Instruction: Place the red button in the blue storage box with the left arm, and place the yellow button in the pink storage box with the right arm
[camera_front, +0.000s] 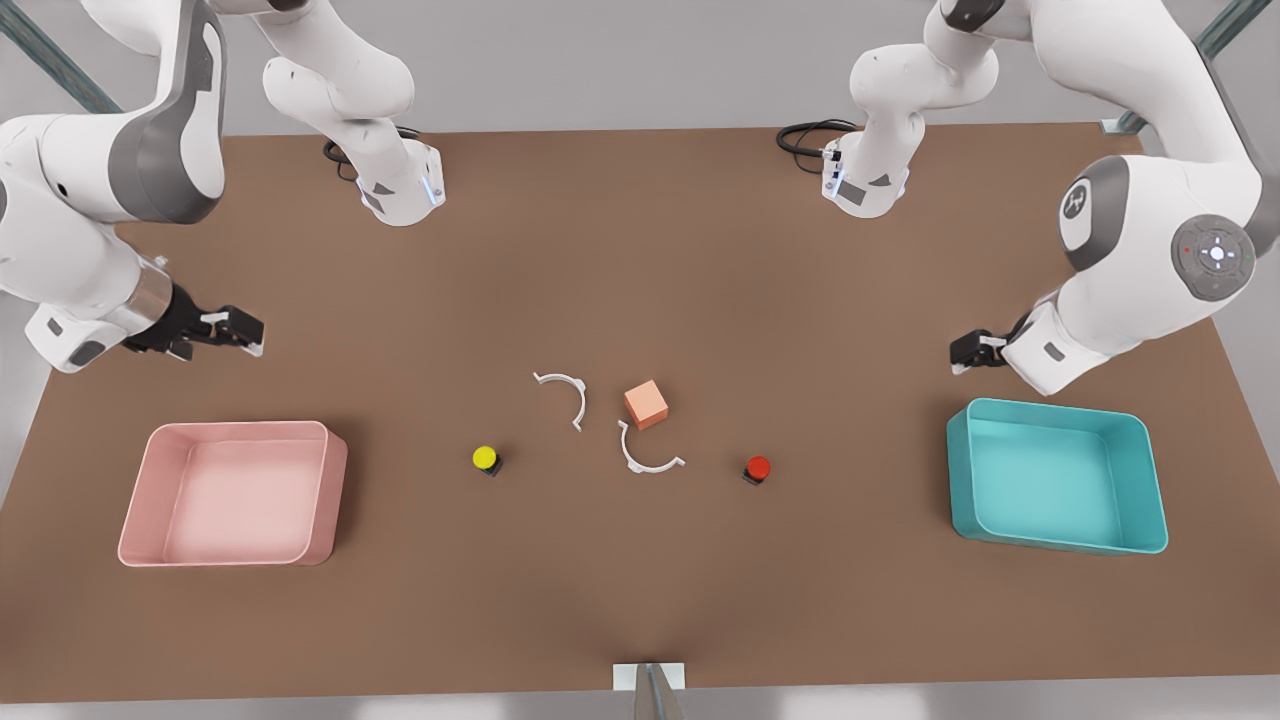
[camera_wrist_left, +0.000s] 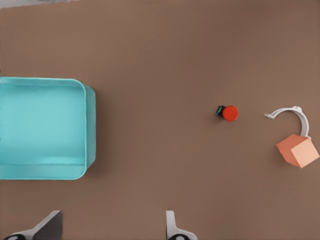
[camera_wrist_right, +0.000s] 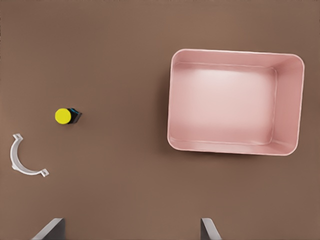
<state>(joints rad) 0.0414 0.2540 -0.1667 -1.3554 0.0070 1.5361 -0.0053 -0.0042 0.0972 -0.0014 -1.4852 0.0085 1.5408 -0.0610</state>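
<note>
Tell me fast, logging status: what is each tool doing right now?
Left tool: open, holding nothing, near the blue storage box.
Right tool: open, holding nothing.

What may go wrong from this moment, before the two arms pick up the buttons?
1. The red button lies close to a white clip; the open left gripper, now near the blue box, may knock it.
2. The yellow button is small and round; the open right gripper, now near the pink box, may let it slip.
3. The orange cube lies between the buttons and may get pushed.
</note>
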